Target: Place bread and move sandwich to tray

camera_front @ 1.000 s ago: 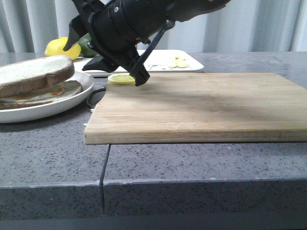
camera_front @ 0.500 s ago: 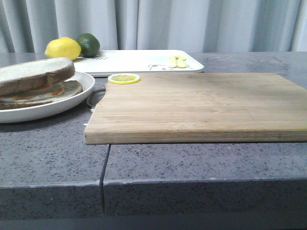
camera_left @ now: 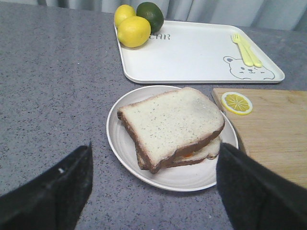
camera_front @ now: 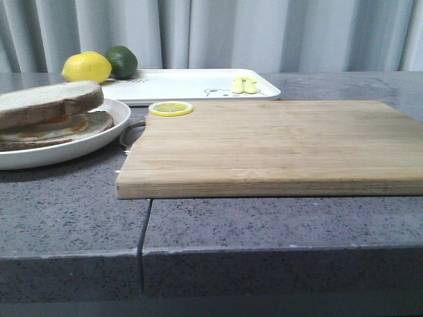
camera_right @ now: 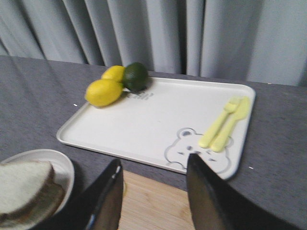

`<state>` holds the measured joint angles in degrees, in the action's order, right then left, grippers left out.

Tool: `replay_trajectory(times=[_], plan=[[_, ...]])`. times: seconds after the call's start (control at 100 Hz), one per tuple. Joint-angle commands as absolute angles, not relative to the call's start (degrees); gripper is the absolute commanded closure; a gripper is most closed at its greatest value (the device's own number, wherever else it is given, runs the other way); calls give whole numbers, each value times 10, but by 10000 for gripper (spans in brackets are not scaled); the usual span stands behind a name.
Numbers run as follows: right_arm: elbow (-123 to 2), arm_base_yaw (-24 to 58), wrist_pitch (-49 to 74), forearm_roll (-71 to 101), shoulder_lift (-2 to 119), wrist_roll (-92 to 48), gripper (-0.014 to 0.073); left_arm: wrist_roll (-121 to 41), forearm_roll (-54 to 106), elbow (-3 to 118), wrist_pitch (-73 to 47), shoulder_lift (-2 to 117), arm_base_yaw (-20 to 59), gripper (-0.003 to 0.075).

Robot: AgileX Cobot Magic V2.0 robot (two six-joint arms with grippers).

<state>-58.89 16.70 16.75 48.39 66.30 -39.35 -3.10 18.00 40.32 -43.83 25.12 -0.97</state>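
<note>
The sandwich [camera_front: 49, 109] lies on a round white plate [camera_front: 66, 148] at the front left. The bread [camera_left: 170, 122] is its top slice, over the egg-topped slice with orange yolk showing at the edge. The white tray [camera_front: 198, 86] sits behind it at the back. My left gripper [camera_left: 153, 191] is open and empty, held above the table just short of the plate [camera_left: 120, 148]. My right gripper [camera_right: 153, 191] is open and empty, above the back edge of the wooden board [camera_right: 153, 206] near the tray [camera_right: 144, 120]. Neither gripper shows in the front view.
A wooden board [camera_front: 277, 142] fills the middle and right, with a lemon slice [camera_front: 170, 108] on its back left corner. Two lemons [camera_front: 86, 67] and a lime [camera_front: 122, 61] rest on the tray's left end. A yellow fork and utensil [camera_front: 244, 84] lie on its right end.
A second ago a black arm with an open gripper hung over the board's back left corner in the front view. It has since left that view. The sandwich has not moved.
</note>
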Motion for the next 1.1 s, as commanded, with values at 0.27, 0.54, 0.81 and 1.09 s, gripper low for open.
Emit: replay_trajectory(times=[0.27,0.54,0.81,1.09], plan=[[-392,162,32,322,439,-351,258,-32,193,423,-397,260,-10,228],[-280,162,0,186,280,-318,258,-32,193,423,-397,260,-10,228],[-255,162,38,100,219,-253,258,-32,193,423,-397,260,-10,228],[-247,162,51,102,219,-253,258,-32,193,423,-397,260,-10,228]])
